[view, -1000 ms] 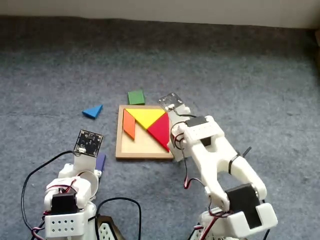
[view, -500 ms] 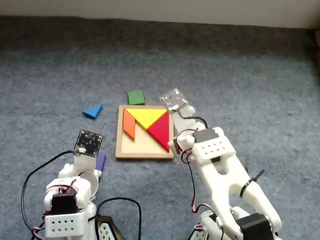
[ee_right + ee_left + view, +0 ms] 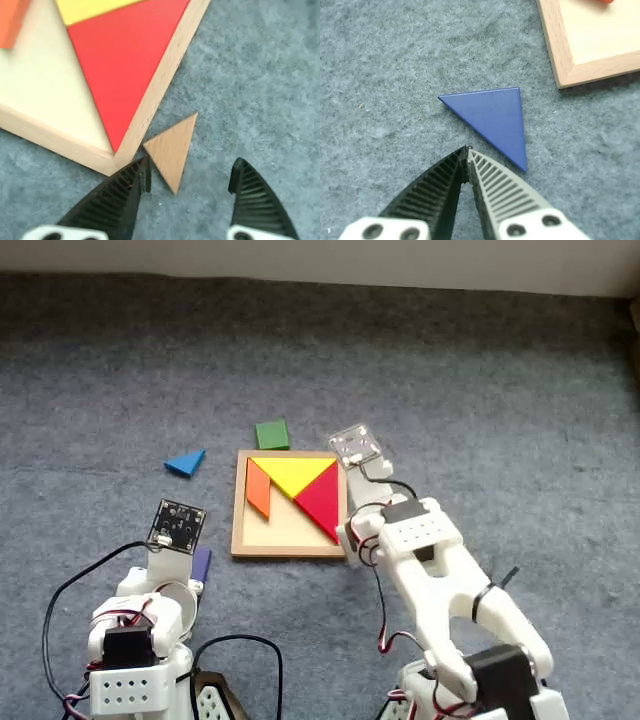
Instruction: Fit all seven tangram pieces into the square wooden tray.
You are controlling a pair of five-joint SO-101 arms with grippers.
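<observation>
The square wooden tray holds an orange parallelogram, a yellow triangle and a red triangle. Just outside the tray's corner lies a small bare-wood triangle. My right gripper stands open around that triangle, which is nearer one finger. A dark blue triangle lies on the carpet just ahead of my shut left gripper, beside the tray's edge. A green square rests beyond the tray and a light blue triangle to the left of it.
Everything sits on grey carpet. The right arm stretches along the tray's right side, and the left arm sits at the near left with cables beside it. A pale wall strip bounds the far edge.
The right arm's wrist has drawn back toward the near side and slightly right, off the tray's edge. The left arm and the pieces have stayed put.
</observation>
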